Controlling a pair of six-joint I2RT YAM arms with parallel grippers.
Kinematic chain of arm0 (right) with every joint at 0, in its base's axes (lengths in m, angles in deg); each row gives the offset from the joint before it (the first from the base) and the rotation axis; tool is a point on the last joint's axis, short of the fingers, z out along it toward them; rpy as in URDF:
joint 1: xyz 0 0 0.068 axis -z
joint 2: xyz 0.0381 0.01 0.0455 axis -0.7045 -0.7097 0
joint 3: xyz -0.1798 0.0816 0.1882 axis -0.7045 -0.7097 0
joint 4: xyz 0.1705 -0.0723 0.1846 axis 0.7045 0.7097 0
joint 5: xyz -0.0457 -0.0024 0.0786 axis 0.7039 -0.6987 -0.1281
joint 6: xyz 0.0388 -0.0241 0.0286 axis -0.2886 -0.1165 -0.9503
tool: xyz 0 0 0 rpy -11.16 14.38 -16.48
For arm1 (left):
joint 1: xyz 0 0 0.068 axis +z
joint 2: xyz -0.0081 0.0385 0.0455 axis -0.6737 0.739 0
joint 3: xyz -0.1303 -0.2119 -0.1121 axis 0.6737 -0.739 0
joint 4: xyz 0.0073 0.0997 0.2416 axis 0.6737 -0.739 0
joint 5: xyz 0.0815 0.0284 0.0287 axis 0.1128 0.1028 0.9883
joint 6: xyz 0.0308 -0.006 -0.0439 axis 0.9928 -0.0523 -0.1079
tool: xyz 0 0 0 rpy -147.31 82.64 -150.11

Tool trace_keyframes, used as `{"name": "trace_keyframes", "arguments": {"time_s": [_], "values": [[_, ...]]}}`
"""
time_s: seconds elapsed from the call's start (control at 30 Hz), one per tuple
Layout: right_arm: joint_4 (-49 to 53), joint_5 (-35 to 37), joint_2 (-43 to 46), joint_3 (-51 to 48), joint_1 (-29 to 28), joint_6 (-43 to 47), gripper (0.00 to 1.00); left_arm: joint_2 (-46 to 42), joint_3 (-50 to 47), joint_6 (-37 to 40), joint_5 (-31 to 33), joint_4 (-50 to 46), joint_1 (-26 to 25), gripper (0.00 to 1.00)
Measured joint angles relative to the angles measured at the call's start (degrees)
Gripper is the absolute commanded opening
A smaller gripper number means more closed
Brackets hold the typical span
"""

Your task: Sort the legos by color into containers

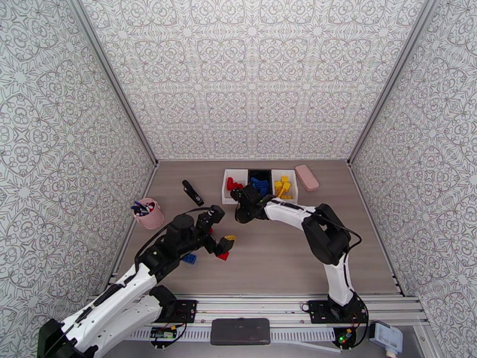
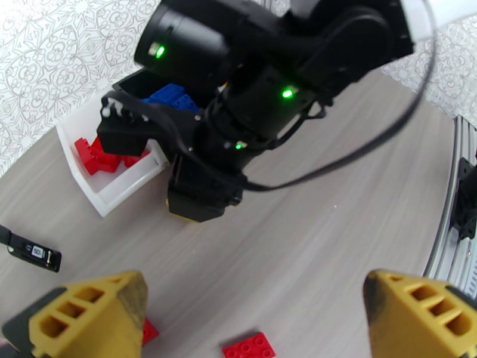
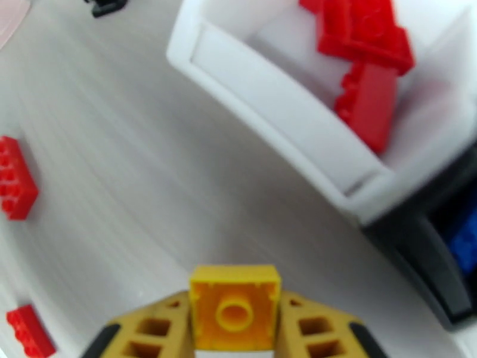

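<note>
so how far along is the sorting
Done: reds in the left white tray, blues in the black tray, yellows in the right white tray. In hand: right tool shut on a yellow brick. Left: two red bricks and a blue brick loose near the open left tool.

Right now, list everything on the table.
trays: three, white-black-white, row at far side
sorted legos: several; red, blue, yellow; one colour per tray
loose reds: two, red, under left gripper
loose blue: one, blue, by left arm
held lego: one, yellow, in right gripper
block: one, pink, right of trays
bar: one, black, left of trays
cup: one, pink, pens inside, far left
left gripper: open, over loose reds
right gripper: shut on held lego, beside trays
</note>
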Motion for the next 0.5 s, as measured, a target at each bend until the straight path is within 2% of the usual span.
{"name": "trace_keyframes", "arguments": {"time_s": [0.27, 0.5], "values": [[-6.4, 3.1, 14.8, -8.5, 5.2, -4.5, 0.33, 10.4, -0.4, -2.8, -0.4, 13.7, -2.5, 1.0], [-9.4, 7.1, 17.7, -11.2, 11.5, -6.4, 0.32, 17.9, 1.6, -3.0, -0.3, 20.3, -4.0, 1.0]]}}
